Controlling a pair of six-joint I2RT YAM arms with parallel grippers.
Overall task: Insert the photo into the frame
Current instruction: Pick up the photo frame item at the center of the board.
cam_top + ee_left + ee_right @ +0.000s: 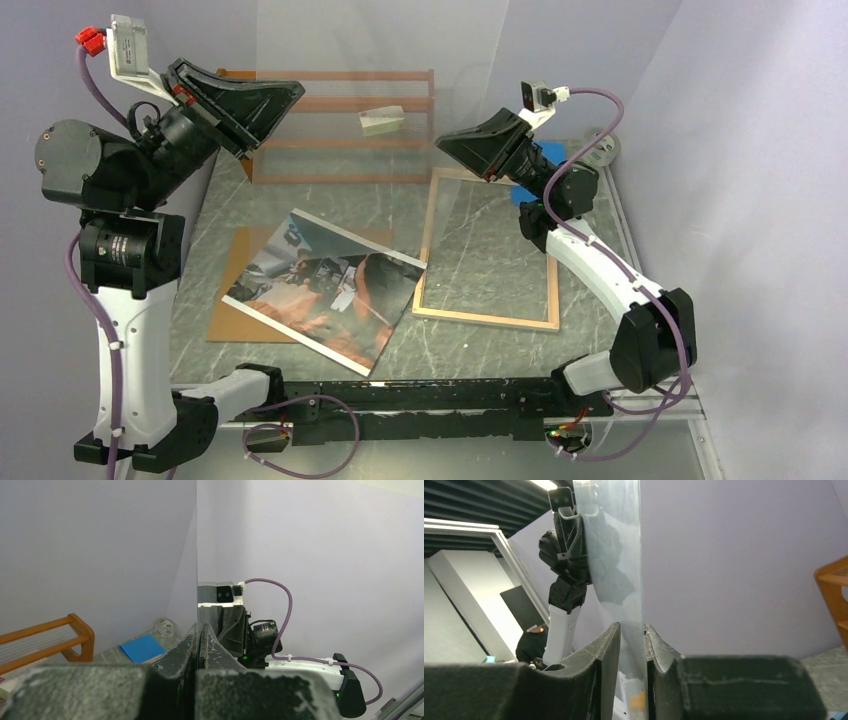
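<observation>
Photo [325, 290] lies face up on the counter [470, 350], left of centre, askew and partly over a brown board [232, 305]; its right corner reaches the left rail of the frame [487, 320]. The frame lies flat beside it, wood side up, with the counter visible through its opening. Above these, both arms are raised with a clear pane [616, 540] upright between them. The left hand [293, 92] is closed tight on one edge of the pane. The right hand [447, 143] is narrowed about the opposite edge, one finger on either side; whether the fingers press the pane cannot be told. At the back stand an orange rack [340, 105], a blue pad [142, 647] and a tape roll [165, 626].
</observation>
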